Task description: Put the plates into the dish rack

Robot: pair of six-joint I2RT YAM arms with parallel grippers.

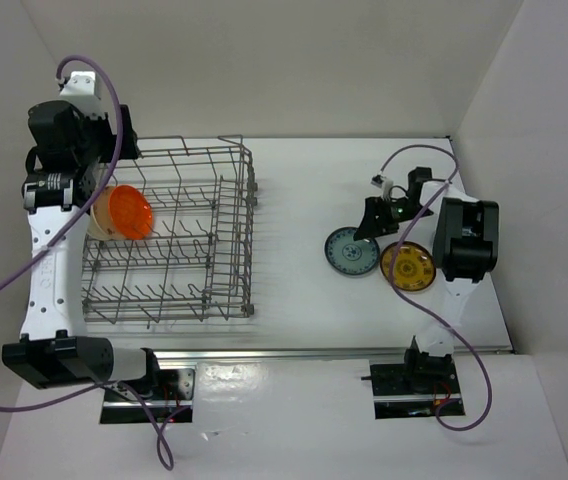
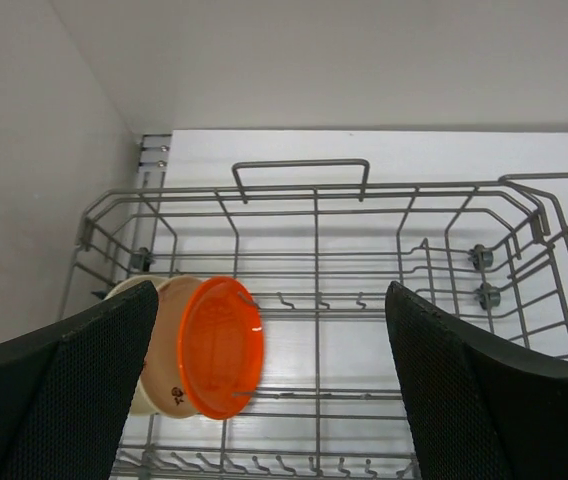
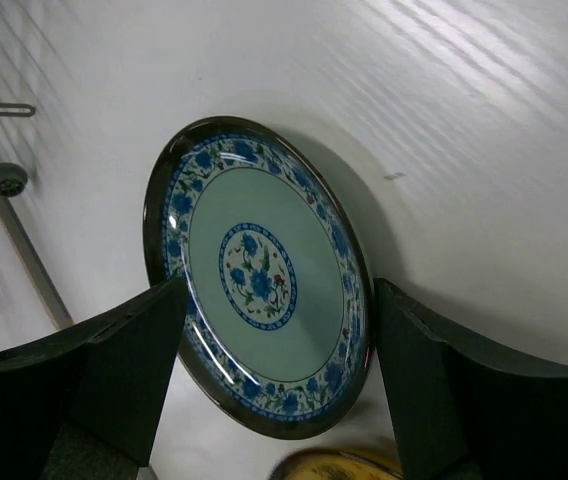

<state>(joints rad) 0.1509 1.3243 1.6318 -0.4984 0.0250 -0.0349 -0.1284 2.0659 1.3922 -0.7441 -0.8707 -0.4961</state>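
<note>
The right end effector is wide open, holding nothing. The blue plate just below looks hard, slippery and breakable; grab its rim.

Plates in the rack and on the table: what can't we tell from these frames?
- Cream plates: count unclear. Left wrist view: the orange plate and a finger pad cover them. Top view: the left arm overlaps them.
- Yellow plate: cut off by the bottom edge in the right wrist view; pattern too small in the top view.

Orange plate, cream plate in rack; blue plate, yellow plate outside
</note>
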